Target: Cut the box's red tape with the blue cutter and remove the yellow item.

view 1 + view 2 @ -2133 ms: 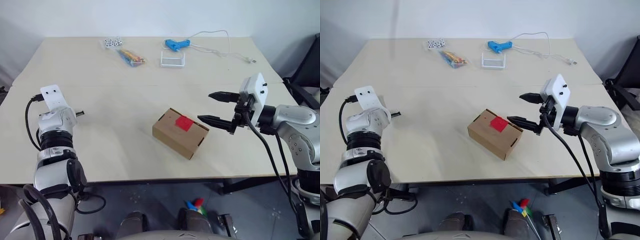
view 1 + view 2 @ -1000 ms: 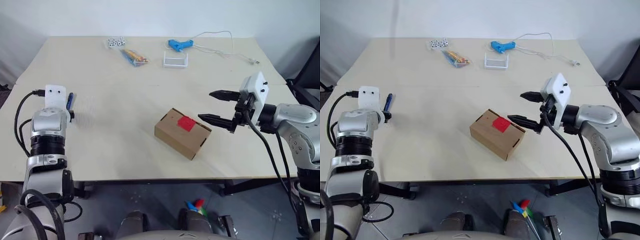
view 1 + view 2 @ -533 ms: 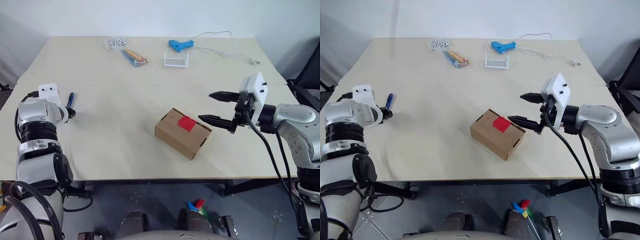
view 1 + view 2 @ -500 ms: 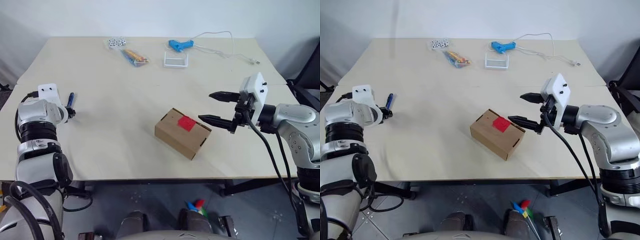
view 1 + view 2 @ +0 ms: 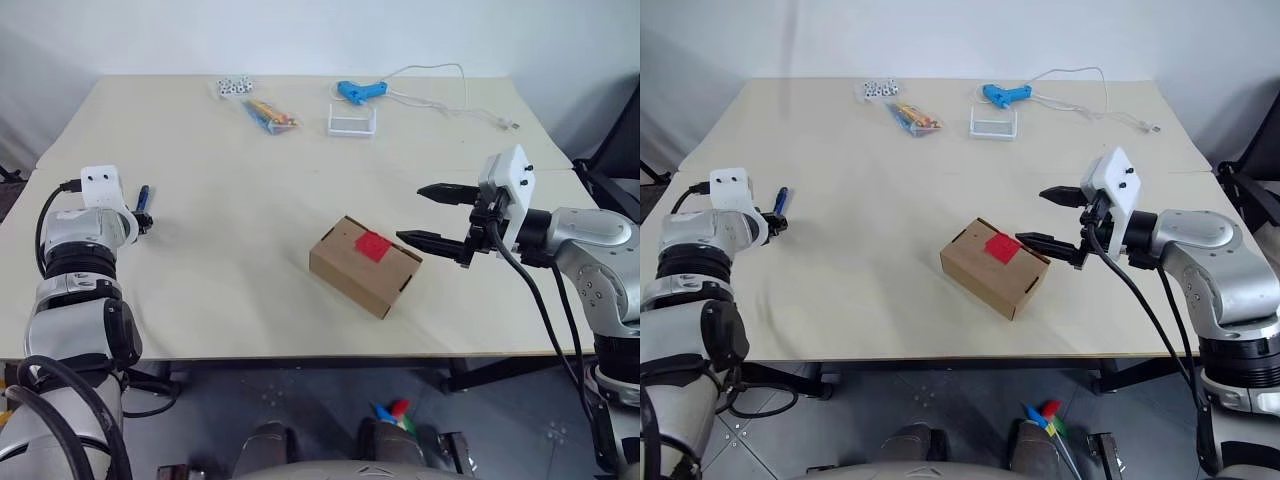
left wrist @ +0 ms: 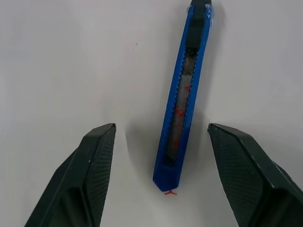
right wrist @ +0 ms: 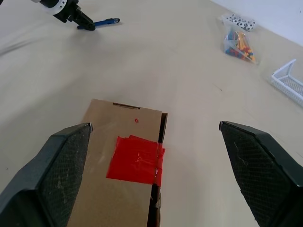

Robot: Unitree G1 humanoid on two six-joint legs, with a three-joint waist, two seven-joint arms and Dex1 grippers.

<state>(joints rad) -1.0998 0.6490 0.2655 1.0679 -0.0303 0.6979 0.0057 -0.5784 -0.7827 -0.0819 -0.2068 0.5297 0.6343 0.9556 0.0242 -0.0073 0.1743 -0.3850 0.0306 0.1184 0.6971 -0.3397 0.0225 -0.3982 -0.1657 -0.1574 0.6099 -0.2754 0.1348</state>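
Taped-shut box (image 5: 364,266) mid-table; blue cutter (image 6: 182,103) flat, apparently ungripped, far left.

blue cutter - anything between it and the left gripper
Nothing visible. The blue cutter lies flat on the bare table, lengthwise in the gap of the open left gripper, with clear space either side and neither finger touching it.
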